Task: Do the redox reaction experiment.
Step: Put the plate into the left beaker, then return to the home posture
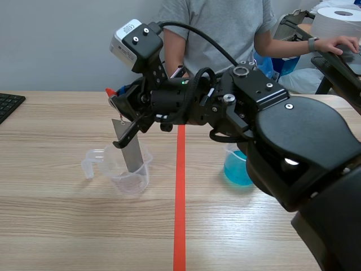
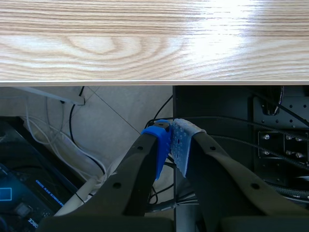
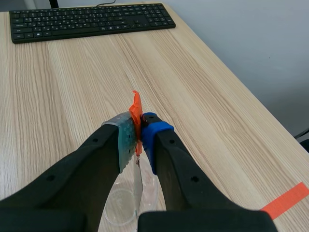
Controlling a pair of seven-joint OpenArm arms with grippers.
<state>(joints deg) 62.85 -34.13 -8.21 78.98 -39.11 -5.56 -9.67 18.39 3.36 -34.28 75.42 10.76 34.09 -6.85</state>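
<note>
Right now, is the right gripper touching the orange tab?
Touching. The right wrist view shows the orange tab pinched between the two pads of the right gripper, with no gap on either side.

Pale wooden table (image 1: 56, 226) before a grey wall (image 1: 56, 39), black keyboard (image 3: 91, 21) on it.

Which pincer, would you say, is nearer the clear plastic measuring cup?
Right. The right pincer hangs above the clear cup, its grey metal strip inside; the left pincer is below the table edge.
</note>
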